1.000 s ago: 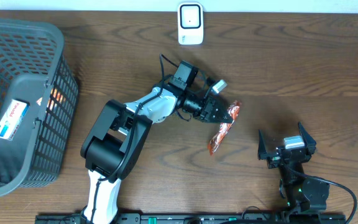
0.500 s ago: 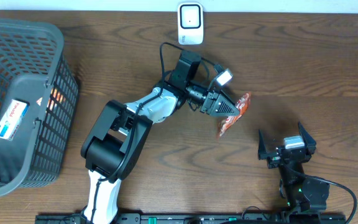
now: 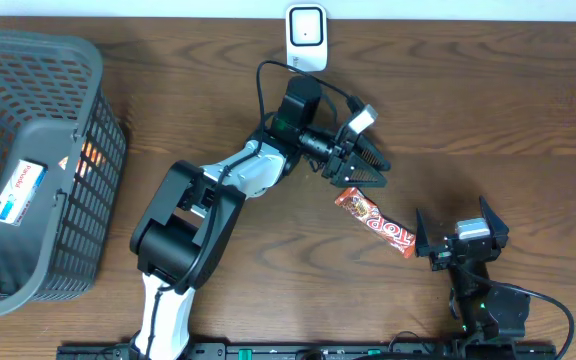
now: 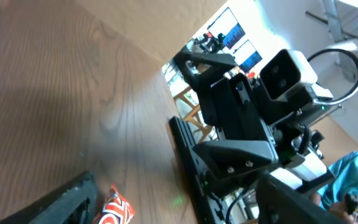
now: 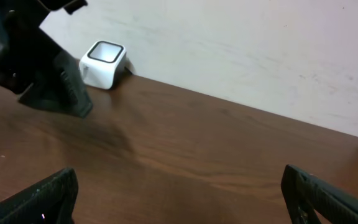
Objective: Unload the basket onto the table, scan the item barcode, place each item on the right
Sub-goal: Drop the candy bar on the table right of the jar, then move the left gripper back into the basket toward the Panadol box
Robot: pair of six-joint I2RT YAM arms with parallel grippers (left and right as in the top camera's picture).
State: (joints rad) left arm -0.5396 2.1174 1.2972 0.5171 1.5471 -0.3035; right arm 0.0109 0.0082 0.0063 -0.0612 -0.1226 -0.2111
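Nearest the base, the right gripper (image 3: pixel 456 216) is held wide, empty. Just beyond, the snack bar (image 3: pixel 376 221) lies flat on the table (image 3: pixel 528 120): judged light, crinkly, slippery, best pinched mid-length. Farther, the left gripper (image 3: pixel 361 181) is parted, empty.

We found the basket (image 3: pixel 28 150) on the desk (image 3: pixel 508 100) at the frame's left edge and the scanner (image 3: pixel 306 38) at top centre. The snack bar (image 3: pixel 375 222) lay right of centre, just below the left gripper (image 3: pixel 380 174), its lower end beside the right gripper (image 3: pixel 455 216) at lower right.
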